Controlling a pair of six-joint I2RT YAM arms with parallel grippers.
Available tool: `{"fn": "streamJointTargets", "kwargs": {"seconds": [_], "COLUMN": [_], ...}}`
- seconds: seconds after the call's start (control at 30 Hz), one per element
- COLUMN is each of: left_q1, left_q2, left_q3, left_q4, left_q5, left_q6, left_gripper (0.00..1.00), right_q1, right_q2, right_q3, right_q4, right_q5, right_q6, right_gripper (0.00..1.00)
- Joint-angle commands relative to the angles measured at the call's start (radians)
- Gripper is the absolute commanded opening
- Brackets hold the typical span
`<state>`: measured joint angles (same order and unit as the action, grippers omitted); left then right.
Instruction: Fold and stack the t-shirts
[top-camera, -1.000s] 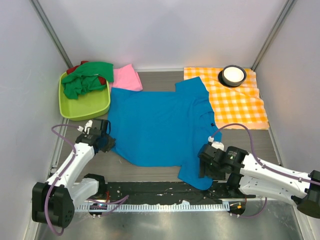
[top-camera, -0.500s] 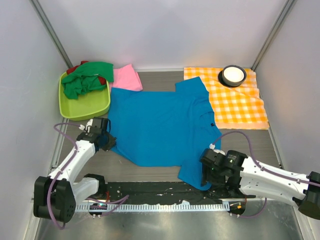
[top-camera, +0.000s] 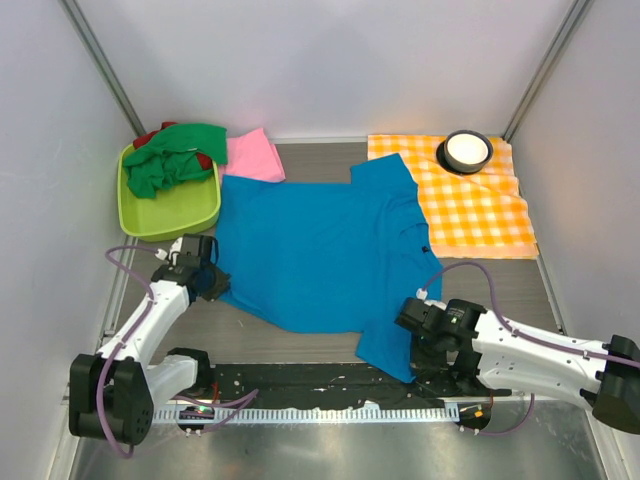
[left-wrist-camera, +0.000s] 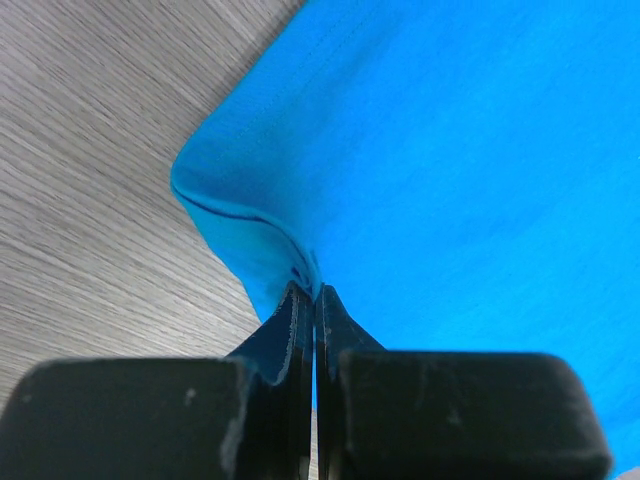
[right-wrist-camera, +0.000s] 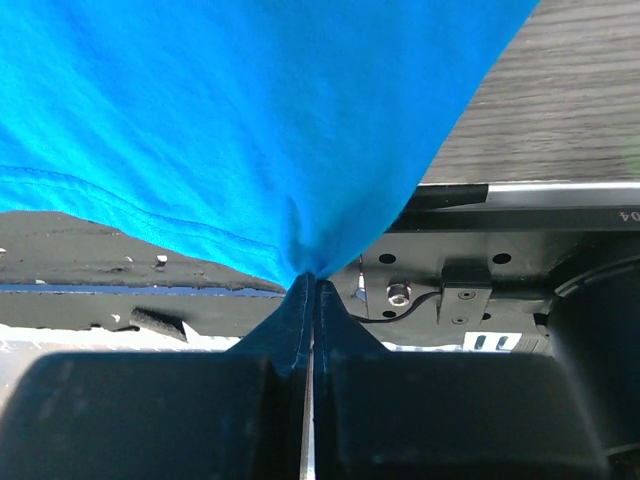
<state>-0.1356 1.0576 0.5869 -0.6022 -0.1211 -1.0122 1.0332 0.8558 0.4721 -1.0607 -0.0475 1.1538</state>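
The left gripper (left-wrist-camera: 315, 292) is closed on the near hem corner of the bright blue t-shirt (left-wrist-camera: 450, 150), with the cloth pinched between its jaws. The right gripper (right-wrist-camera: 308, 282) is closed in the same way on the edge of the near sleeve. The shirt lies spread in the middle of the counter (top-camera: 500, 290). The pink t-shirt (top-camera: 252, 156) lies behind it, and the green t-shirt (top-camera: 175, 155) is in the lime bin (top-camera: 170, 218). I judge that the first fold is beginning. Both arms must now lift together and carry the near edge across the shirt.
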Motion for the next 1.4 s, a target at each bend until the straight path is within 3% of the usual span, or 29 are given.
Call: {"fn": "streamJointTargets", "kwargs": {"seconds": [0.0, 0.37, 1.0, 1.37], "left_q1": [0.014, 0.030, 0.039, 0.042], "left_q2": [-0.044, -0.084, -0.077, -0.142], "left_q3": [0.008, 0.063, 0.159, 0.179], "left_q4": [-0.002, -0.039, -0.016, -0.064], "left_q5": [-0.008, -0.008, -0.041, -0.086], "left_q6": [0.032, 0.063, 0.089, 0.086], "left_gripper": [0.00, 0.00, 0.00, 0.00], "right_q1": [0.007, 0.007, 0.005, 0.007], "right_q2": [0.005, 0.061, -0.015, -0.087], "right_q3": [0.055, 0.276, 0.441, 0.491], "right_q4": [-0.021, -0.019, 0.030, -0.082], "right_q5": [0.079, 0.293, 0.829, 0.971], "right_q6": [-0.006, -0.049, -0.011, 0.072], "right_gripper": [0.01, 0.01, 0.01, 0.01]}}
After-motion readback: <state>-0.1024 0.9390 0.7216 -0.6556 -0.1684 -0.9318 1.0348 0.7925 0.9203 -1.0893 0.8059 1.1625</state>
